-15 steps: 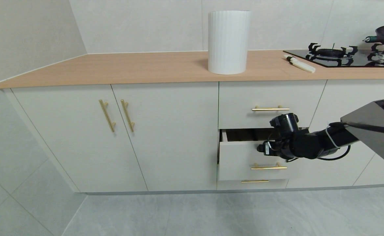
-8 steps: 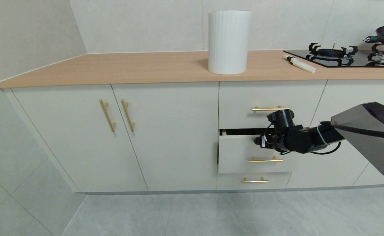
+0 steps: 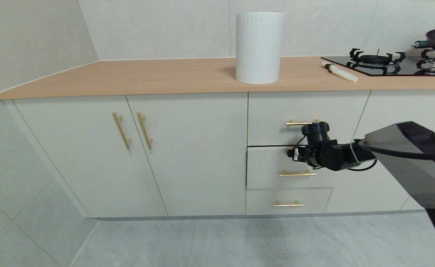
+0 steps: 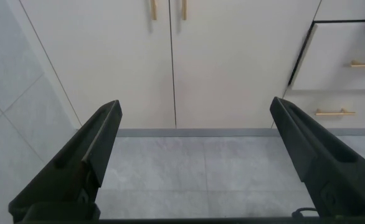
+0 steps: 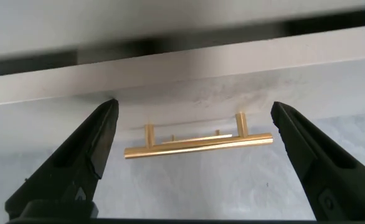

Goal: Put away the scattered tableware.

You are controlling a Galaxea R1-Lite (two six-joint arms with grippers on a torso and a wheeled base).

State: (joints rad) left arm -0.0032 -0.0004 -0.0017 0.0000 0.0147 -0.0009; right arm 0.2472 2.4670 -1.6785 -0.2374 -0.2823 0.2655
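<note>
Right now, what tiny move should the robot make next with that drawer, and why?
Probably a small push forward with the right gripper, to shut the middle drawer fully. A thin dark gap shows along its top edge, and the open gripper faces the drawer front close to its gold handle.

The right pincer (image 3: 291,153) has pushed the middle drawer (image 3: 265,167) almost shut.
</note>
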